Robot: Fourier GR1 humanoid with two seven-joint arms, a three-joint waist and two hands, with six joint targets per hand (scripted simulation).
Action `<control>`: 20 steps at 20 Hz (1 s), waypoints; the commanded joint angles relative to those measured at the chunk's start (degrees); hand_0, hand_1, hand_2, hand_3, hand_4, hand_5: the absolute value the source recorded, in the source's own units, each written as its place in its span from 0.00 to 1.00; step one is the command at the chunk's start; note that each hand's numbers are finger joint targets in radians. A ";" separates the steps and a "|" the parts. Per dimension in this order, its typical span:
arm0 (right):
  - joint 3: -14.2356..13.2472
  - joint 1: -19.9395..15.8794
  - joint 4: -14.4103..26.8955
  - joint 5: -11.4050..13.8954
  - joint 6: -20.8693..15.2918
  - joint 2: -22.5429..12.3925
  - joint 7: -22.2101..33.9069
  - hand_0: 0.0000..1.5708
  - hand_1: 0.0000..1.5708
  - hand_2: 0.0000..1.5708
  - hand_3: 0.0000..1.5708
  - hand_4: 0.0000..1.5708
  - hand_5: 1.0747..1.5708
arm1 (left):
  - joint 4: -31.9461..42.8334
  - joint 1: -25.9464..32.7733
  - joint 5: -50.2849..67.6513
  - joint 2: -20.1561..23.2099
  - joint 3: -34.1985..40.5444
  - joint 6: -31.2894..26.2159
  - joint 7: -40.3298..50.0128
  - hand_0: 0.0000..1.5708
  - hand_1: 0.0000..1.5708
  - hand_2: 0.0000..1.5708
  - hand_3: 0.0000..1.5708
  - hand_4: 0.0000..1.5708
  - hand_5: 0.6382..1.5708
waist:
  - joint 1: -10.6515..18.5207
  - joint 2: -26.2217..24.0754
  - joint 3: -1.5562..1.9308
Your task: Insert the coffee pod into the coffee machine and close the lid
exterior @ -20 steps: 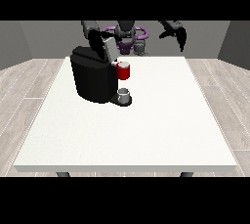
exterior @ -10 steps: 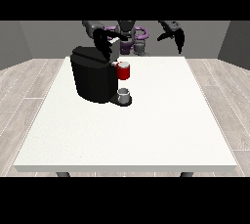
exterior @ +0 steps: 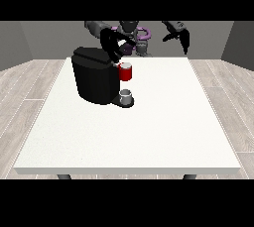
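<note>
One hand (exterior: 113, 46) above coffee machine (exterior: 95, 75) (other hand (exterior: 179, 35) raised, apart).

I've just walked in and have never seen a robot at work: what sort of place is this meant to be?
Probably a bare test room, not a real kitchen: one large white table on a pale plank floor, plain grey walls, and a single black coffee machine standing in front of the robot.
</note>
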 commanded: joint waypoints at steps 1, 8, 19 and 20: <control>2.66 -6.16 -3.03 0.04 1.99 2.20 -4.23 0.00 0.00 0.00 0.00 0.17 1.00 | 0.02 -0.49 0.28 0.04 -0.86 -1.27 -0.27 0.00 0.00 0.00 0.00 0.25 1.00 | 5.04 -0.51 -1.39; 2.67 -7.58 -7.86 0.92 1.99 0.29 1.52 0.00 0.00 0.00 0.00 0.06 1.00 | 0.40 -3.60 0.80 -1.34 -2.47 -2.33 -1.49 0.00 0.00 0.00 0.00 0.28 1.00 | 9.81 3.82 -1.36; 0.50 -9.56 -17.02 2.65 1.88 -5.09 11.85 0.00 0.00 0.00 0.00 0.00 1.00 | 1.40 -9.27 1.62 -1.22 -3.55 -4.71 -2.29 0.00 0.00 0.00 0.00 0.00 1.00 | 17.84 9.63 -1.37; -0.42 -8.54 -17.15 2.37 1.91 -5.54 10.84 0.00 0.00 0.00 0.00 0.00 1.00 | 0.85 -9.45 1.49 -0.34 -3.46 -5.20 -2.22 0.00 0.00 0.00 0.00 0.14 1.00 | 18.78 10.57 -1.24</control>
